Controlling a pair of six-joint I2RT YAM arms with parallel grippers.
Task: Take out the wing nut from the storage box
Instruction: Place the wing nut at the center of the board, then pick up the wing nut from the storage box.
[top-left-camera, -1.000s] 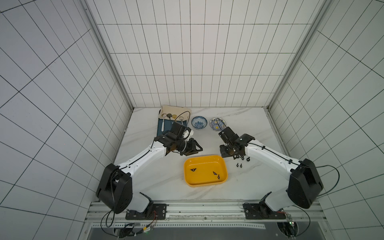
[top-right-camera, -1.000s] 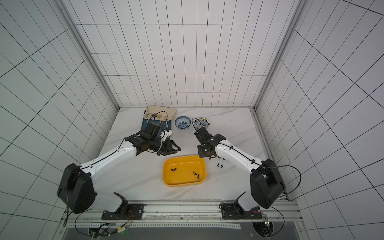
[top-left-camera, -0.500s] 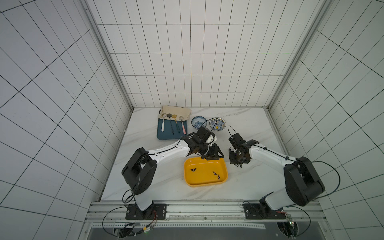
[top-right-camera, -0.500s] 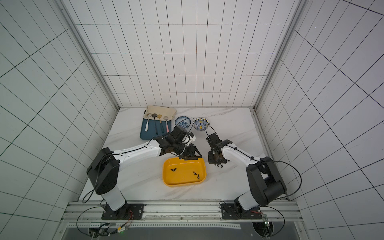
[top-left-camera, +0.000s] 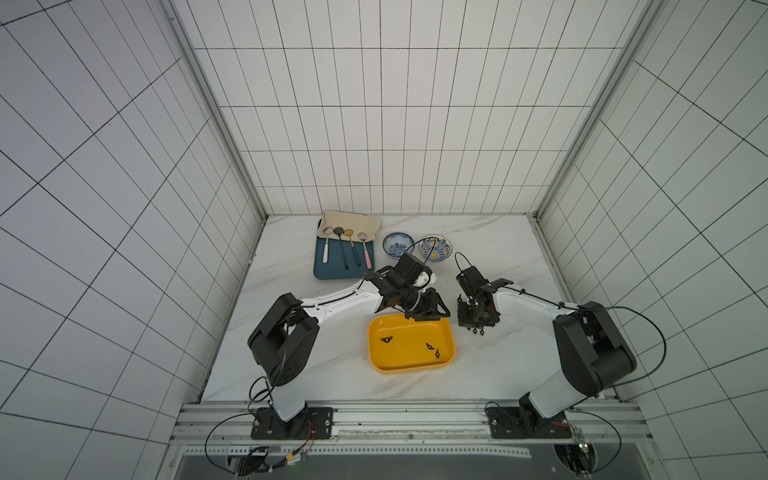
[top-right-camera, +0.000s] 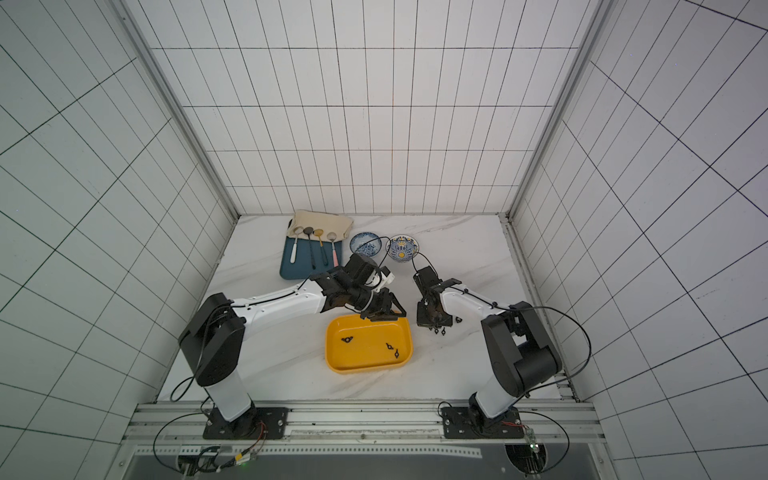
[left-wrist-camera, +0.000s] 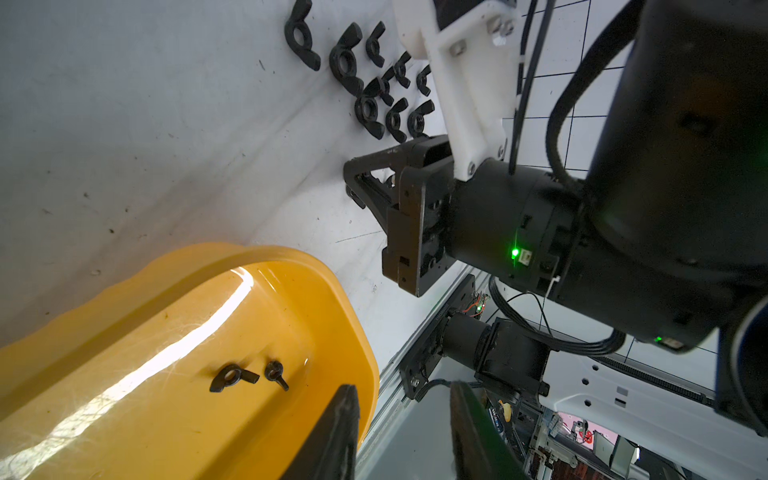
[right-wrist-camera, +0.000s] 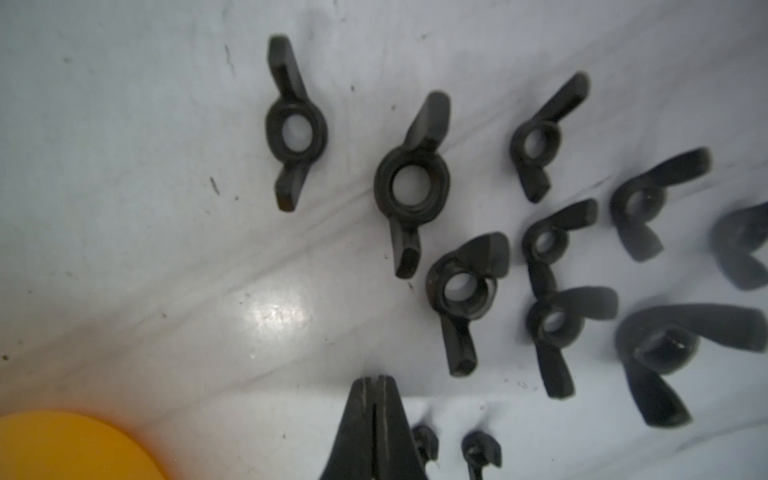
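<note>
The yellow storage box (top-left-camera: 409, 360) (top-right-camera: 365, 360) lies at the table's front middle, with three black wing nuts (top-left-camera: 386, 340) (top-right-camera: 347, 339) on its floor. Two of these wing nuts (left-wrist-camera: 232, 376) show in the left wrist view, inside the box (left-wrist-camera: 124, 332). My left gripper (top-left-camera: 430, 318) (left-wrist-camera: 401, 388) hangs open and empty over the box's far rim. My right gripper (top-left-camera: 478, 322) (right-wrist-camera: 374, 380) is shut on nothing, just right of the box, low over several loose wing nuts (right-wrist-camera: 411, 183) (top-left-camera: 476, 331) on the table.
A dark-blue tray (top-left-camera: 332, 272) with several spoons and a beige cloth (top-left-camera: 353, 220) sits at the back. Two patterned blue bowls (top-left-camera: 398, 243) (top-left-camera: 434, 248) stand beside it. A metal rail (top-left-camera: 407, 415) runs along the front edge.
My left arm has swung right from near the blue tray to the box's far rim. The right gripper has come forward and down beside the box, staying shut.
</note>
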